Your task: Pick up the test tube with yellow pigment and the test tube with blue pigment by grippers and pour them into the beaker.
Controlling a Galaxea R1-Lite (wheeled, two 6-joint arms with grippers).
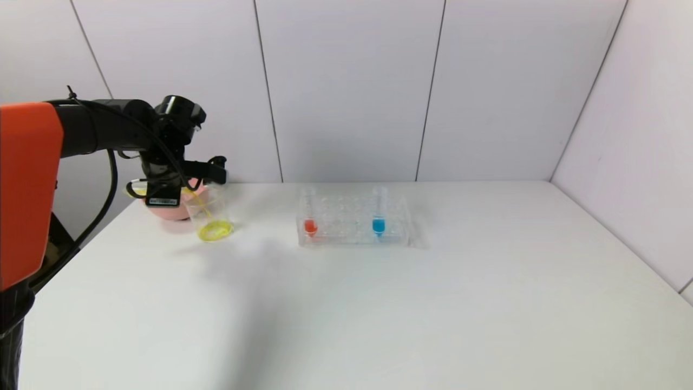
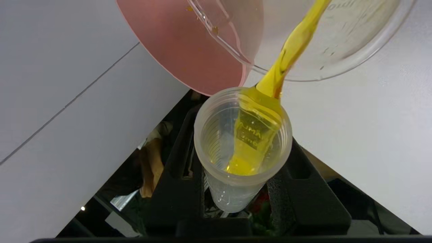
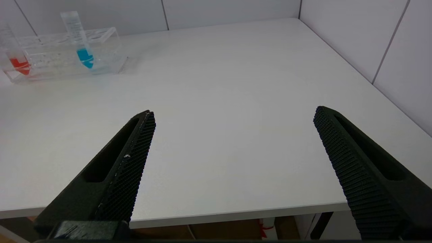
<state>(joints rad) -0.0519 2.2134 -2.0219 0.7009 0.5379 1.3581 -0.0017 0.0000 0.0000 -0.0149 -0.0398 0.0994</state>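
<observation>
My left gripper is shut on the test tube with yellow pigment and holds it tipped, mouth down, over the beaker at the table's far left. A yellow stream runs from the tube's lip into the beaker, and yellow liquid pools at its base. The test tube with blue pigment stands upright in the clear rack. My right gripper hangs open and empty near the table's front edge, out of the head view.
A pink bowl sits right behind the beaker. A tube with red liquid stands at the rack's left end. White wall panels close the back and right sides of the white table.
</observation>
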